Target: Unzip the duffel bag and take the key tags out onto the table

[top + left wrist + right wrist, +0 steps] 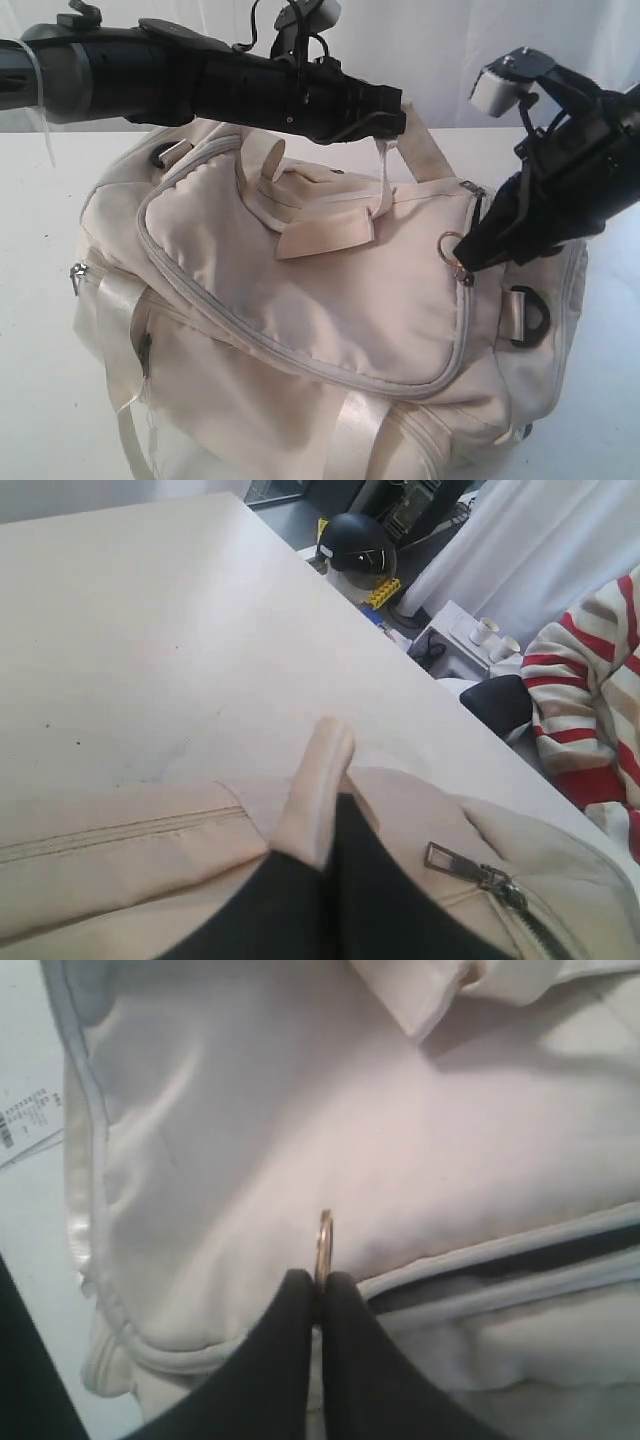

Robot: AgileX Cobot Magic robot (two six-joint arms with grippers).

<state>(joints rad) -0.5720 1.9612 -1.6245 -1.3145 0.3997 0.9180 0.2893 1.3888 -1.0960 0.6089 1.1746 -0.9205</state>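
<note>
Pinching its ring pull, the right gripper overhangs the duffel bag.

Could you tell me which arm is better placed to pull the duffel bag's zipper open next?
Right. The right fingers pinch the zipper's metal ring pull, while the left fingers grip a handle strap, likely steadying the duffel bag.

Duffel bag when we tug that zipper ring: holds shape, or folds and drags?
Likely floppy: the duffel bag sags and creases along its zipper. It would probably slide on the smooth table unless the handle, pinched in the left jaws, anchors it. The thin ring pull, edge-on in the right jaws, might twist out.
</note>
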